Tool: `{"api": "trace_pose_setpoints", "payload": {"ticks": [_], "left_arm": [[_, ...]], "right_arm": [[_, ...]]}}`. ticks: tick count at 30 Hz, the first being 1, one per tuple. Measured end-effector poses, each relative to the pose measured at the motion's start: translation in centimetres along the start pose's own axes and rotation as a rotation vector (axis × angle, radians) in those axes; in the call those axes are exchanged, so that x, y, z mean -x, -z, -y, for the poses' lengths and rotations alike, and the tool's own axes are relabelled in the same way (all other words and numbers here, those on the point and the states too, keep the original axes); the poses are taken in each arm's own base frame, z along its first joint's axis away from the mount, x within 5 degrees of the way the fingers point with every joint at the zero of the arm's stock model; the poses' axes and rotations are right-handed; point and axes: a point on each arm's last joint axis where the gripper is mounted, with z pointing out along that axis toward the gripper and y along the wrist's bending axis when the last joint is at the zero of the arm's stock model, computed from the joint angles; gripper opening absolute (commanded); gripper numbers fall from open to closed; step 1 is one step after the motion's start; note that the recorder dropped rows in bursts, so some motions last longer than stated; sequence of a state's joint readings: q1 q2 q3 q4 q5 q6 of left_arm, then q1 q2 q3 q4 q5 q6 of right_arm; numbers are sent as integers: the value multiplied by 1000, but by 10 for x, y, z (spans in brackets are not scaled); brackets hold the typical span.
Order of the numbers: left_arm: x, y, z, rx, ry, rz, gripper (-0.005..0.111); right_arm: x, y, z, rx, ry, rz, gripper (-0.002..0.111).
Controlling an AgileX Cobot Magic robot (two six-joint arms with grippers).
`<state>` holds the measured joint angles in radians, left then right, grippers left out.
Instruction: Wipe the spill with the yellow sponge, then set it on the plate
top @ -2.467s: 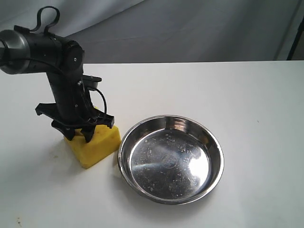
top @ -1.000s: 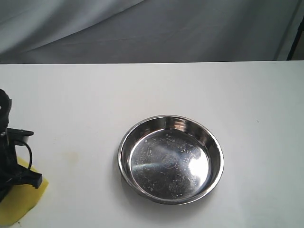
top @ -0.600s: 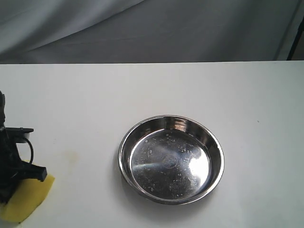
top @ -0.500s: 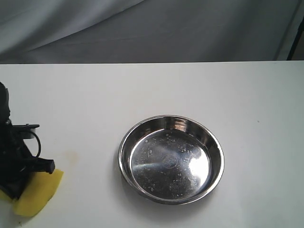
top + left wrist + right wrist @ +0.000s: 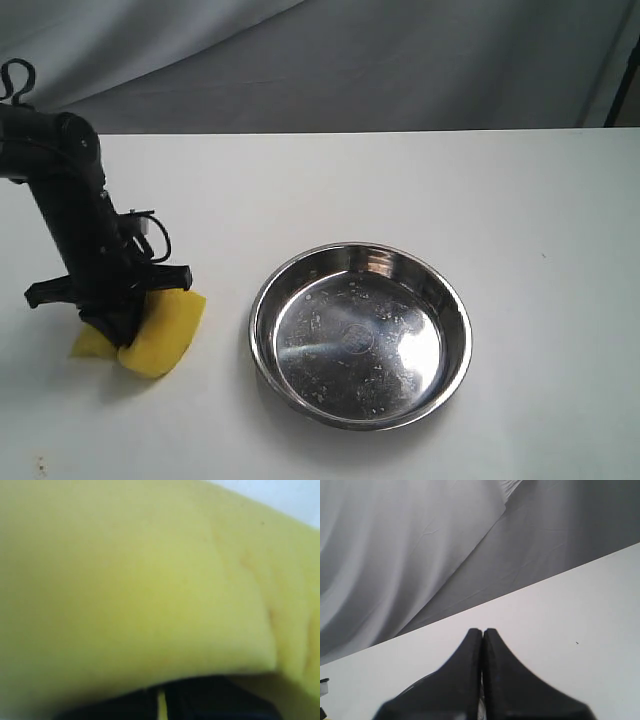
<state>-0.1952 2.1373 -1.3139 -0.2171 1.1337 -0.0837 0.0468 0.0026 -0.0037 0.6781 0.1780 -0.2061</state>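
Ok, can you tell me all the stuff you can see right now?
yellow sponge: one, bright yellow, left of the plate, held in the left gripper
plate: one, shiny silver, middle of the table, nothing in it
table: one, white, under everything
cloth backdrop: one, grey, behind the table
left gripper: one, black, clamped on the sponge
right gripper: one, black, fingers pressed together, holding nothing

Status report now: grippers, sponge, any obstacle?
Left gripper shut on sponge, beside plate, apart. Right gripper shut, empty. Nothing between sponge and plate.
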Motion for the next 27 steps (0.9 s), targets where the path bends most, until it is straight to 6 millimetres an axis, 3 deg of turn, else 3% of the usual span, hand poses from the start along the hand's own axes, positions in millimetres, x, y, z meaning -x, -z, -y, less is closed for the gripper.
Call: {"api": "trace_pose_setpoints", "payload": {"ticks": [4, 8, 10, 13, 15, 19, 27], "left_arm": [[31, 9, -1, -8, 61, 44, 0], [48, 17, -13, -20, 162, 88, 0], [55, 21, -28, -47, 217, 122, 0], [62, 29, -71, -84, 329, 184, 0], [60, 27, -90, -94, 377, 192, 0], [49, 21, -96, -93, 395, 247, 0], [5, 5, -60, 152, 45, 438, 0]], "right_arm": [[0, 0, 0, 0, 0, 0, 0], [0, 0, 0, 0, 0, 0, 0], [0, 0, 0, 0, 0, 0, 0], [0, 0, 0, 0, 0, 0, 0], [0, 0, 0, 0, 0, 0, 0], [0, 0, 0, 0, 2, 0, 0], [0, 0, 0, 0, 2, 0, 0]]}}
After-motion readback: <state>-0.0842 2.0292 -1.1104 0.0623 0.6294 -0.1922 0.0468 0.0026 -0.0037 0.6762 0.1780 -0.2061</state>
